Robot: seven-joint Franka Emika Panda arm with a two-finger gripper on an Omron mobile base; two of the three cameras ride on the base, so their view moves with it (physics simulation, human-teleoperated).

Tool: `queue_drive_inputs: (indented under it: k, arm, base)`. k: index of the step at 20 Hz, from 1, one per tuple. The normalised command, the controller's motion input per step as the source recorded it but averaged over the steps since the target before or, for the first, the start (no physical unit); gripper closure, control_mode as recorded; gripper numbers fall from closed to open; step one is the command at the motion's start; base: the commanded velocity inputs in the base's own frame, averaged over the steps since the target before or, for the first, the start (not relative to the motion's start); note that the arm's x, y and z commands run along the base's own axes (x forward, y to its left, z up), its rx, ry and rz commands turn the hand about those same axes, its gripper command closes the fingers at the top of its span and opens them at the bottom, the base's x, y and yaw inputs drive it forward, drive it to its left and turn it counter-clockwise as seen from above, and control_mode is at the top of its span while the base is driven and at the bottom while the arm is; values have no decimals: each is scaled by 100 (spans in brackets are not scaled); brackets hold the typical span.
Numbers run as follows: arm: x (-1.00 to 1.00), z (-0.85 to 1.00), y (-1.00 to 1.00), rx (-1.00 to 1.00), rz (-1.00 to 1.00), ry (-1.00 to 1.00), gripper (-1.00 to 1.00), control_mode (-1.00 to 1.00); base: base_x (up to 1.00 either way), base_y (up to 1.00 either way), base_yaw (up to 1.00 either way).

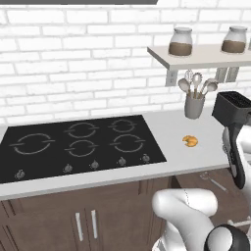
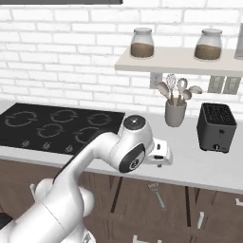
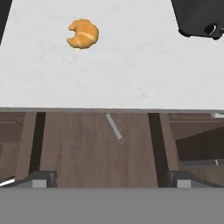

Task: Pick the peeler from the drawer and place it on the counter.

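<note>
Flanking the bottom of the hand view, the two dark fingertips (image 3: 41,178) sat far apart at the lower left and lower right, spread wide with nothing between them, so the gripper (image 3: 112,180) was empty. Between and above them lay the brown wooden floor of the open drawer (image 3: 83,153). The peeler (image 3: 114,127) rested on that floor in the middle of the frame, a thin silver stick slanting from upper left to lower right, its upper end tucked under the counter's front edge. It lay well clear of both fingertips.

The pale counter (image 3: 131,65) filled the upper half of that view, with an orange croissant (image 3: 82,33) at upper left and the corner of a black toaster (image 3: 199,17) at upper right.

In the right base view the white hand reached forward from a rounded wrist joint at centre frame, held out just over the counter's front lip; the peeler (image 2: 157,193) showed below it in the drawer (image 2: 142,199). From there the arm bent down and left to the base at the lower left corner.

In the left base view the arm rose at the lower right, the forearm standing near the right edge beside the toaster (image 1: 233,108), with the croissant (image 1: 190,141) right of a black cooktop (image 1: 78,144). A grey utensil holder (image 1: 194,105) stood near the wall.
</note>
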Motion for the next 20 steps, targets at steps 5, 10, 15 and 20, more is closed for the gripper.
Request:
queue_drive_inputs:
  k: [5,10,15,20]
  arm:
    - [-23,-17,-34,12,0,0,-100,-100]
    - [-17,-42,-13,8,0,0,-100,-100]
    - [-11,-51,-3,3,2,0,-100,-100]
    - [0,-41,0,0,2,3,-100,-100]
  base:
    - [0,0,0]
    - [0,0,0]
    - [0,0,0]
    - [0,0,0]
